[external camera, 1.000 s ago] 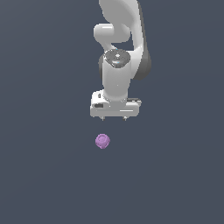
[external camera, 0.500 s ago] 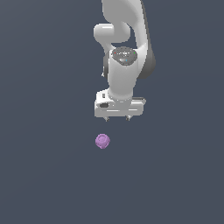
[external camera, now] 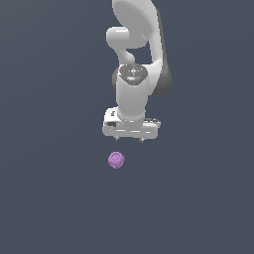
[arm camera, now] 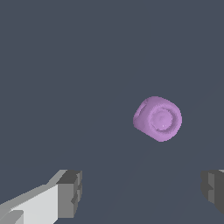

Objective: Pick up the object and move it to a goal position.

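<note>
So the white Franka arm (external camera: pixel 136 64) is hanging down from the top of the exterior view with its gripper (external camera: pixel 129 139) pointing straight at the floor, and the light-purple object (external camera: pixel 116 159) is sitting on the dark grey-blue surface (external camera: pixel 49 198) below it, a bit toward the exterior view's left of the gripper's middle. They're near each other but definitely not touching, there's a clear gap of bare floor between the fingertips and the lump. The wrist view makes it pretty obvious the jaws are spread wide: one grey finger pad (arm camera: pixel 70 194) is way over on one side and the other one (arm camera: pixel 213 190) is just peeking in at the opposite edge, with nothing between them. The object (arm camera: pixel 158 118) shows up there as a rounded, lumpy little blob with a round dimple on the face turned toward the camera, and it looks narrower than the gap between the fingers. It isn't lined up between the pads in that view, it sits off past them. Nothing is gripped, the piece is just lying on the floor on its own.
</note>
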Controlling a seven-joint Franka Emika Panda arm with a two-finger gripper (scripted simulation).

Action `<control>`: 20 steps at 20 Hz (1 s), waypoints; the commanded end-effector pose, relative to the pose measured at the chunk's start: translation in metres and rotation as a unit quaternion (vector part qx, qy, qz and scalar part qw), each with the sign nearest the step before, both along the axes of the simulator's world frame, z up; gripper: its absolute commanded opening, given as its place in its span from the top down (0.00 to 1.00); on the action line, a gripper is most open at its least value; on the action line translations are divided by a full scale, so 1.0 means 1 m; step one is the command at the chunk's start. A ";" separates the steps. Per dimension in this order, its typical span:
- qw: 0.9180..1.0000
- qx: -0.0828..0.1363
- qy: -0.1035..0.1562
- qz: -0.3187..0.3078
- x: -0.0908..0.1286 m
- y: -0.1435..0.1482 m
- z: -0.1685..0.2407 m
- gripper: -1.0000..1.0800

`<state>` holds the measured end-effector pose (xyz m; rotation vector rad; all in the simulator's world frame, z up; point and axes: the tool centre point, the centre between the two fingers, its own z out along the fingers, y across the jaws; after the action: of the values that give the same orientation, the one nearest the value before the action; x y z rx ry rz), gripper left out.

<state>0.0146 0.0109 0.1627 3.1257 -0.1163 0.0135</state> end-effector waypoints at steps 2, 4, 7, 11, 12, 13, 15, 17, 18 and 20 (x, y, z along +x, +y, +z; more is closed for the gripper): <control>0.999 0.003 0.001 -0.047 0.006 -0.010 -0.012 0.04; 0.997 0.005 0.001 -0.080 0.011 -0.017 -0.021 0.04; 0.991 0.007 0.002 -0.132 0.017 -0.029 -0.035 0.04; 0.982 0.008 0.002 -0.189 0.024 -0.042 -0.051 0.04; 0.980 0.008 0.002 -0.201 0.025 -0.045 -0.054 0.04; 0.977 0.008 0.002 -0.212 0.026 -0.047 -0.057 0.04; 0.973 0.008 0.002 -0.230 0.028 -0.052 -0.062 0.04; 0.969 0.008 0.002 -0.245 0.029 -0.056 -0.067 0.04; 0.968 0.008 0.002 -0.251 0.030 -0.057 -0.068 0.04; 0.966 0.008 0.002 -0.260 0.031 -0.059 -0.071 0.04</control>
<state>0.0442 -0.0468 0.0937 3.0090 -0.9035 -0.0010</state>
